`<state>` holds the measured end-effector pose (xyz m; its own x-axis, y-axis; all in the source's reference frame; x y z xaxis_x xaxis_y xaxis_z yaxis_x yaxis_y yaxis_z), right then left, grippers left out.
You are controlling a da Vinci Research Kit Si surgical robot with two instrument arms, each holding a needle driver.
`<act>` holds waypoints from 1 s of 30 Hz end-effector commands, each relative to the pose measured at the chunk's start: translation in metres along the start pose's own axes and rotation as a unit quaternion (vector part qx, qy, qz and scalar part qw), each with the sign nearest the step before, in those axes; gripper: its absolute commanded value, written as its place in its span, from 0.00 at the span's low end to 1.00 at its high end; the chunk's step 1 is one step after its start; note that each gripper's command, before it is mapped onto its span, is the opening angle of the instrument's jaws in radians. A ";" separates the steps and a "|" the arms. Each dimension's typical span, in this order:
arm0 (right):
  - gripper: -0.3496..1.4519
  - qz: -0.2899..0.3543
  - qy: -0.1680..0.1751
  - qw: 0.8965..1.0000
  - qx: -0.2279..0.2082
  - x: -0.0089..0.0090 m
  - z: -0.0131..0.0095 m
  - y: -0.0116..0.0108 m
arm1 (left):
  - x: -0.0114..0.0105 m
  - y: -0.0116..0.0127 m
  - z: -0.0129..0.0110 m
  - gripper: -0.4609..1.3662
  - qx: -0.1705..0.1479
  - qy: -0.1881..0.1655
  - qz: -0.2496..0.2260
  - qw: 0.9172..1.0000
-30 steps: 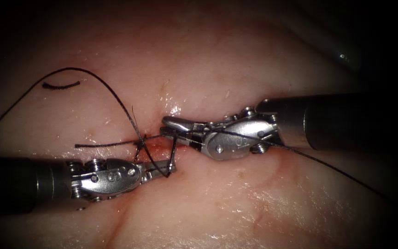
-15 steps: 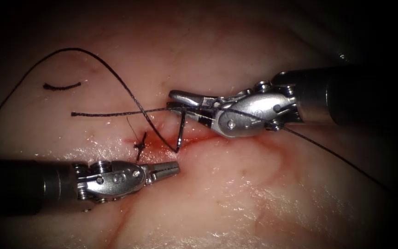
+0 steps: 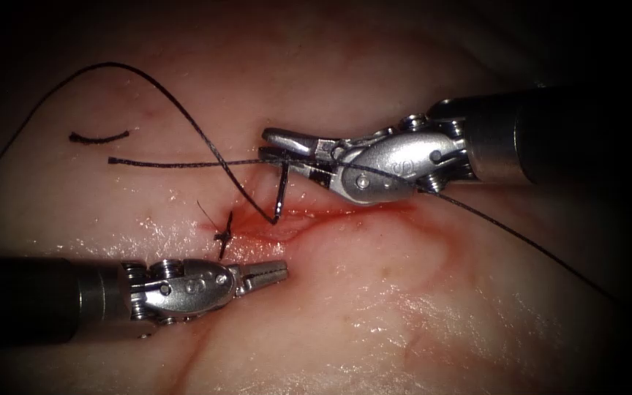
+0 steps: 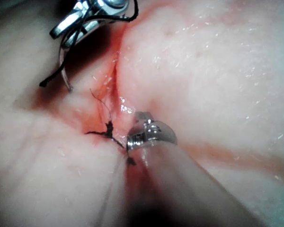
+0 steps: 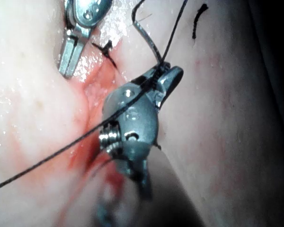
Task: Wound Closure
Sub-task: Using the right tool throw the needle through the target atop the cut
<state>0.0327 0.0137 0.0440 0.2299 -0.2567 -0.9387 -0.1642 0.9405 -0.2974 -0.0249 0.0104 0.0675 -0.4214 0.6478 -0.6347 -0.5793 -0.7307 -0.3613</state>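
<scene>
Needle (image 3: 281, 192) clamped near its blunt end by right tool (image 3: 287, 148), hung tip-down clear of cut (image 3: 316, 214), out of tissue (image 3: 404, 292). Left tool (image 3: 276, 273) closed, nothing held, parked near knot (image 3: 222, 235).

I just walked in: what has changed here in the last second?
The right gripper, shut on the needle, lifted it up and away from the left gripper, which let go and now holds nothing. The knot and loose thread piece stayed put.

Surgical practice bench: sutured tissue (image 3: 374, 307), endoscope lighting.
</scene>
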 end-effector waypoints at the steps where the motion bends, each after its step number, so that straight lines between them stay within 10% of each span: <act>1: 0.00 0.003 0.000 1.000 -0.001 0.0000 -0.0001 -0.0001 | 0.0001 0.0000 -0.0001 0.06 -0.004 0.000 0.000 1.000; 14: 0.00 0.133 -0.008 0.991 -0.012 -0.0002 0.0005 0.0008 | -0.0002 -0.0001 -0.0002 0.06 -0.003 -0.001 0.000 1.000; 30: 0.00 0.313 -0.062 0.948 0.003 -0.0016 0.0017 0.0022 | -0.0004 -0.0001 -0.0005 0.06 -0.003 -0.002 0.000 1.000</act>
<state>0.0335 0.0168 0.0453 0.1964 0.3870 -0.9009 -0.2999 0.8985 0.3206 -0.0244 0.0102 0.0675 -0.4238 0.6486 -0.6322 -0.5803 -0.7304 -0.3604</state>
